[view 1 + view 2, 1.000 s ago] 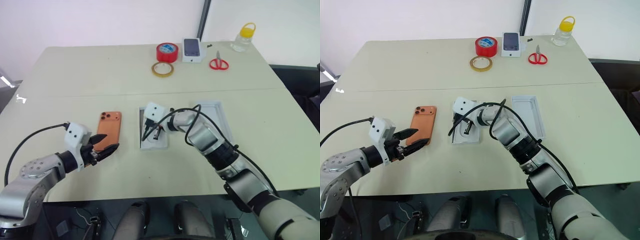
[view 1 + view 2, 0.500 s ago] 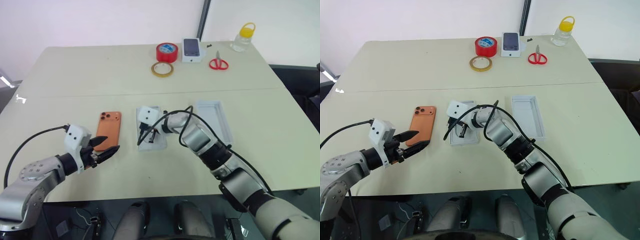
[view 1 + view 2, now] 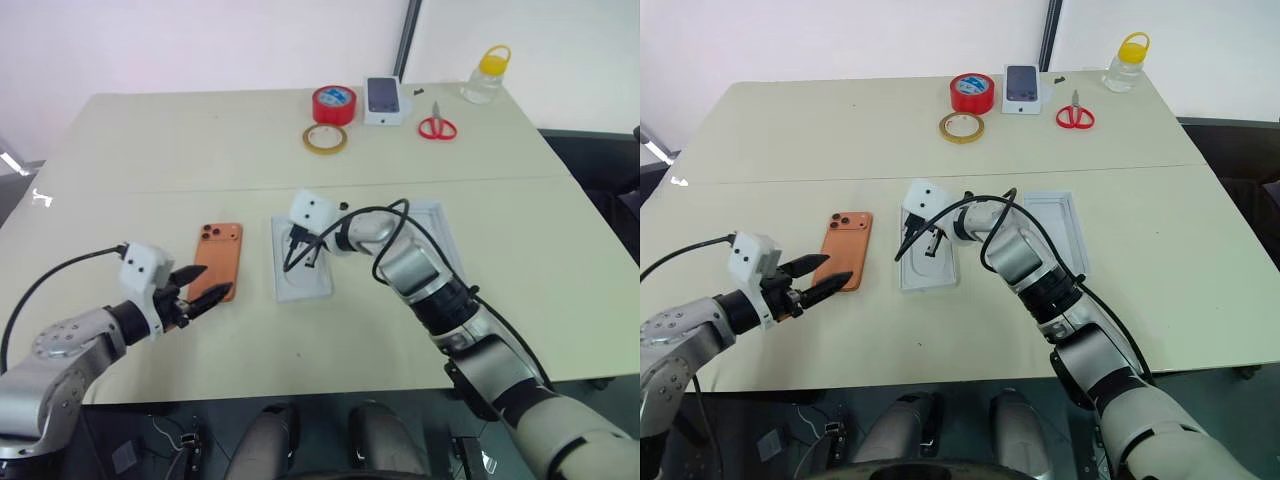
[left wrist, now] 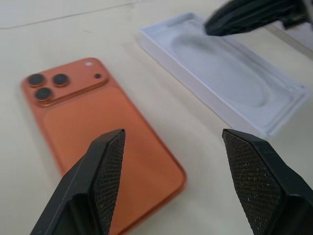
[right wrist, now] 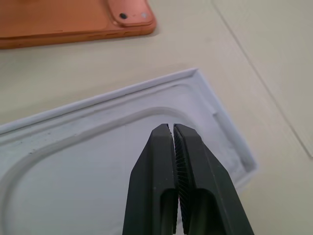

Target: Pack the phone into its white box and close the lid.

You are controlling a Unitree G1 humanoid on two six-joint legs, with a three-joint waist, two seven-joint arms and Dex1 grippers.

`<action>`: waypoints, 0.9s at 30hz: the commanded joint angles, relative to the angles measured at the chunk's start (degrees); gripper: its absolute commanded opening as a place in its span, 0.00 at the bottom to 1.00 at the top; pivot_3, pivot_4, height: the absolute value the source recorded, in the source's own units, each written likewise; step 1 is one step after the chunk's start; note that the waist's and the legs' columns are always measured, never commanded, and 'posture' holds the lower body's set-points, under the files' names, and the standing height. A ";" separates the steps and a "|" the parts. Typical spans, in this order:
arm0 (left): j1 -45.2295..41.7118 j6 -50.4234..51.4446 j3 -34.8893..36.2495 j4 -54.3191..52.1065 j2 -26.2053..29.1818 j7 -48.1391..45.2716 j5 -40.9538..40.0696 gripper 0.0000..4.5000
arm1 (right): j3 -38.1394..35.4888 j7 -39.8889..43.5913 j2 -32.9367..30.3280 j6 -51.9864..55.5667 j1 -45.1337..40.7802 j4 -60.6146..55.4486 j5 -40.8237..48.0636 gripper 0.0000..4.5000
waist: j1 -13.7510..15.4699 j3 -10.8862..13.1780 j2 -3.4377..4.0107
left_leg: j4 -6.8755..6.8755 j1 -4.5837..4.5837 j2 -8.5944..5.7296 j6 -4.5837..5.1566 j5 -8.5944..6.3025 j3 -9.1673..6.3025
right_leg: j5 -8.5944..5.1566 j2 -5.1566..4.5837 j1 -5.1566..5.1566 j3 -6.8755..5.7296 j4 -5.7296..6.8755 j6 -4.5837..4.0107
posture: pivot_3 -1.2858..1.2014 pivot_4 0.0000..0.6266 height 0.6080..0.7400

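Observation:
The orange phone lies face down on the table, its camera cluster at the far end. My left gripper hovers open over the phone's near end, its fingers spread wide. To the phone's right lies the white box, a shallow tray whose inner face carries an oval outline. My right gripper is shut and hangs just above the tray's far half, holding nothing. The lid lies open side up to the right of the box, partly behind my right arm.
At the table's far side stand a red tape roll, a yellowish tape ring, a small white box with a dark phone picture, red scissors and a yellow-capped bottle.
My right gripper has risen a little above the tray, still shut. My left hand has drifted slightly to the left, still open. Phone and lid lie where they were, but the box has shifted slightly to the left.

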 commanded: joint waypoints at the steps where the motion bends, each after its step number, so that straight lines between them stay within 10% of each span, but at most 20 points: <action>1: -5.69 6.95 5.99 6.21 -1.61 8.99 -1.88 0.86 | 0.41 -0.74 4.78 3.00 -2.26 -3.83 1.82 0.03 | -0.13 0.00 0.00 | 0.00 0.00 0.00 0.00 0.00 0.00 | 0.00 0.02 -0.01 0.00 0.02 0.00 | 0.52 0.24 1.00; 3: -8.10 10.07 7.76 7.93 -2.48 11.77 -3.05 0.99 | 1.22 -1.34 6.47 3.78 -2.65 -3.36 1.45 0.03 | -0.58 0.00 0.00 | 0.00 0.00 0.03 0.00 0.00 -0.02 | 0.00 0.06 -0.05 0.00 0.08 0.00 | 0.52 0.24 1.00; 27: -24.07 45.35 5.06 15.63 -7.18 15.19 -10.15 0.99 | 14.64 0.34 15.14 -3.52 -8.90 14.37 -5.95 0.03 | -1.17 -0.02 -0.03 | 0.14 0.02 -0.06 -0.05 0.03 -0.09 | 0.01 -0.01 -0.13 -0.08 0.12 0.01 | 0.52 0.24 1.00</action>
